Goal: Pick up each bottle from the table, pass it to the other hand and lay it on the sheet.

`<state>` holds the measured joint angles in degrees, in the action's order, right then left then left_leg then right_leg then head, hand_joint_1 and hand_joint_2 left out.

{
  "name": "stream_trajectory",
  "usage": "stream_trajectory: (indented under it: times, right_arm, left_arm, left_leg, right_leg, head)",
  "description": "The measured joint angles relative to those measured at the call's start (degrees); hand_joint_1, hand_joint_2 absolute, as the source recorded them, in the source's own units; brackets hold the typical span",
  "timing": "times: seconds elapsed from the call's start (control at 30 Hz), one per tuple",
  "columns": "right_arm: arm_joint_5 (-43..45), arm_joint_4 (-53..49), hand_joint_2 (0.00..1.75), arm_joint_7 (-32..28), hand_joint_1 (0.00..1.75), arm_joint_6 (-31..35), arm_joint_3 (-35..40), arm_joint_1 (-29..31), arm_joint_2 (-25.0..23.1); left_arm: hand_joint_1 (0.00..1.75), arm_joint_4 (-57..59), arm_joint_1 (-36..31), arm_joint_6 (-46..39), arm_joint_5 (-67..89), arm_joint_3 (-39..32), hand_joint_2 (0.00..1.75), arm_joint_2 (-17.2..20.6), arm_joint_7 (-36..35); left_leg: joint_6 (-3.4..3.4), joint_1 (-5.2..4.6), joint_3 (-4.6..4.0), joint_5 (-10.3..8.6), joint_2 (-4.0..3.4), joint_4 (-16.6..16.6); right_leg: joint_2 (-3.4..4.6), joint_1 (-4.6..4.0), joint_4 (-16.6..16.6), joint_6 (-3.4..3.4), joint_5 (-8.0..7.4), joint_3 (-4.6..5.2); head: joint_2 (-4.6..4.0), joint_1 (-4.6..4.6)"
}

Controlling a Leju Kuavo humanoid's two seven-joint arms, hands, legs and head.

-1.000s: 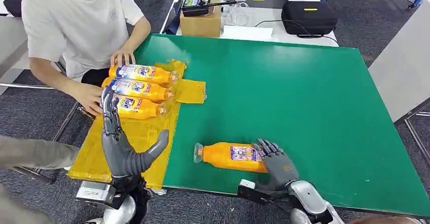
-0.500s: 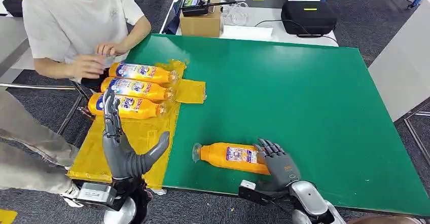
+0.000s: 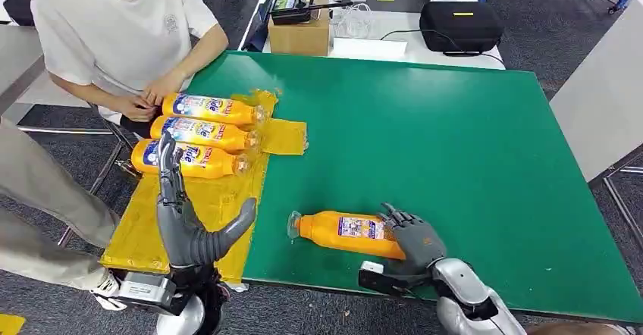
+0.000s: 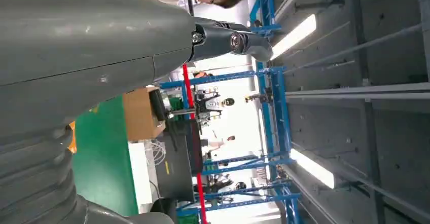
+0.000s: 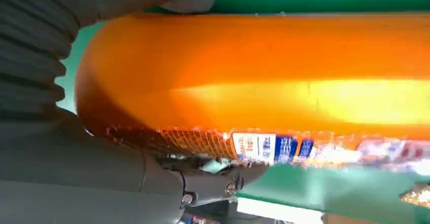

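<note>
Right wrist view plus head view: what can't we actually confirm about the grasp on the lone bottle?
- Head view: the right robot hand covers the base of the bottle; whether the fingers wrap under it is hidden.
- Right wrist view: the bottle is close and blurred, its label text unreadable, its cap end cut off by the picture's edge.
- Whether the bottle is lifted off the green table: cannot tell.
- Left robot hand: open above the yellow sheet.

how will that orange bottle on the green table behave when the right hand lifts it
The orange bottle lies on its side on the green table, round-bodied, so it probably rolls if nudged. It looks full, so likely heavy, and its glossy skin may slip. The right hand grips its base end, so the cap end may droop.
</note>
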<state>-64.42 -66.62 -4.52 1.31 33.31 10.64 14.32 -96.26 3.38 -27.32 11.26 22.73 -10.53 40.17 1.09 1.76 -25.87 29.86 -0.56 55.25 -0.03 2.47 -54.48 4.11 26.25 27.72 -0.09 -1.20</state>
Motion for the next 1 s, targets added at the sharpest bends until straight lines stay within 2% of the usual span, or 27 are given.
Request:
stream_trajectory:
  times: [0.07, 0.13, 0.33, 0.37, 0.4, 0.43, 0.47, 0.6, 0.7, 0.8, 0.9, 1.0]
  right_arm:
    - [0.9, 1.2, 1.75, -0.4, 1.69, 0.7, 0.0, 0.4, -0.4]
    - [0.4, 2.4, 1.75, -0.2, 1.75, 1.6, -0.1, 0.9, -0.8]
    - [-0.3, 6.4, 1.75, 0.7, 1.75, 2.1, -0.1, 2.5, -1.9]
    - [-0.2, 7.0, 1.75, 0.7, 1.54, 2.1, -0.1, 2.7, -2.1]
    - [-0.2, 7.3, 1.75, 0.7, 1.54, 2.1, -0.1, 2.9, -2.3]
    - [-0.2, 7.9, 1.75, 0.8, 1.68, 2.1, -0.1, 3.1, -2.4]
    - [-0.5, 8.6, 1.75, 1.2, 1.73, 2.0, -0.1, 3.5, -2.6]
    - [-1.7, 11.8, 1.75, 2.7, 1.75, 1.9, 0.1, 5.2, -3.7]
    - [1.2, 13.4, 1.75, -0.8, 1.75, 3.0, -0.1, 5.6, -4.2]
    - [11.1, 11.5, 1.75, -6.5, 1.75, 3.6, -2.4, 2.8, -4.4]
    - [17.3, 3.6, 1.75, -8.3, 1.75, 9.4, -5.0, -4.2, -4.7]
    - [24.9, -4.6, 1.75, -13.8, 1.75, 12.8, -7.9, -11.2, -6.4]
  left_arm:
    - [0.00, 0.1, -0.1, 0.0, -0.2, 0.2, 1.75, 0.0, 0.0]
    - [0.00, 0.4, -0.1, 0.2, -0.7, 0.3, 1.75, 0.1, 0.0]
    - [0.00, 1.2, -0.2, 0.5, -0.5, 0.3, 1.75, 0.1, 0.0]
    - [0.00, 1.3, -0.2, 0.5, -0.5, 0.4, 1.75, 0.2, 0.0]
    - [0.00, 1.4, -0.3, 0.5, -0.5, 0.4, 1.75, 0.2, 0.0]
    - [0.00, 1.5, -0.3, 0.4, -0.4, 0.4, 1.75, 0.2, 0.0]
    - [0.00, 1.7, -0.4, 0.3, -0.2, 0.5, 1.75, 0.2, 0.0]
    - [0.00, 2.5, -0.7, -0.1, 0.6, 0.7, 1.75, 0.2, 0.0]
    - [0.00, 2.8, -0.8, 0.1, 0.6, 0.8, 1.75, 0.1, 0.0]
    - [0.00, 3.4, -0.6, 0.2, 1.9, 0.8, 1.75, -0.1, -0.5]
    - [0.00, 5.4, 0.5, 1.3, 2.3, 0.5, 1.75, -0.9, -2.1]
    - [0.00, 7.1, 1.2, 3.4, 1.8, 0.4, 1.75, -1.2, -2.7]
  left_leg:
    - [0.00, 0.00, 0.00, 0.01, -0.04, 0.0]
    - [0.00, 0.00, 0.01, 0.01, -0.06, 0.0]
    - [0.00, 0.01, 0.24, 0.02, -0.22, 0.0]
    - [0.00, 0.01, 0.30, 0.02, -0.23, 0.0]
    - [0.01, 0.01, 0.33, 0.03, -0.23, 0.0]
    - [0.01, 0.01, 0.40, 0.04, -0.24, 0.0]
    - [-0.04, 0.01, 0.51, 0.09, -0.25, 0.0]
    - [-0.03, 0.01, 0.96, 0.34, -0.32, -0.1]
    - [-0.04, 0.01, 1.27, 0.40, -0.33, -0.1]
    - [-0.07, 0.01, 1.48, 0.40, -0.26, -0.1]
    - [-0.05, 0.01, 1.12, 0.34, 0.06, 0.0]
    - [-0.04, 0.02, 0.42, 0.33, 0.03, 0.0]
  right_leg:
    - [0.02, 0.00, 0.0, 0.00, 0.00, 0.01]
    - [0.04, 0.00, 0.0, 0.00, 0.00, 0.02]
    - [0.17, -0.01, 0.0, 0.00, 0.00, -0.11]
    - [0.20, -0.01, 0.0, 0.00, 0.00, -0.15]
    - [0.21, -0.01, 0.0, 0.00, 0.00, -0.17]
    - [0.22, 0.00, 0.0, -0.01, 0.00, -0.13]
    - [0.23, -0.01, 0.0, -0.01, 0.01, 0.00]
    - [0.39, -0.02, 0.1, -0.04, 0.07, -0.19]
    - [0.42, -0.02, 0.1, -0.05, 0.12, -0.48]
    - [0.39, -0.02, 0.1, 0.09, 0.21, -0.70]
    - [0.17, -0.01, 0.1, 0.10, 0.23, -1.19]
    - [0.17, -0.02, 0.0, 0.11, 0.21, -0.53]
  head:
    - [0.00, 0.00]
    - [0.00, 0.00]
    - [0.00, 0.00]
    - [0.00, 0.02]
    - [0.00, 0.02]
    - [0.00, 0.00]
    - [0.00, 0.00]
    - [0.00, 0.02]
    - [0.00, 0.04]
    - [0.00, 0.00]
    - [0.00, 0.00]
    - [0.00, -0.02]
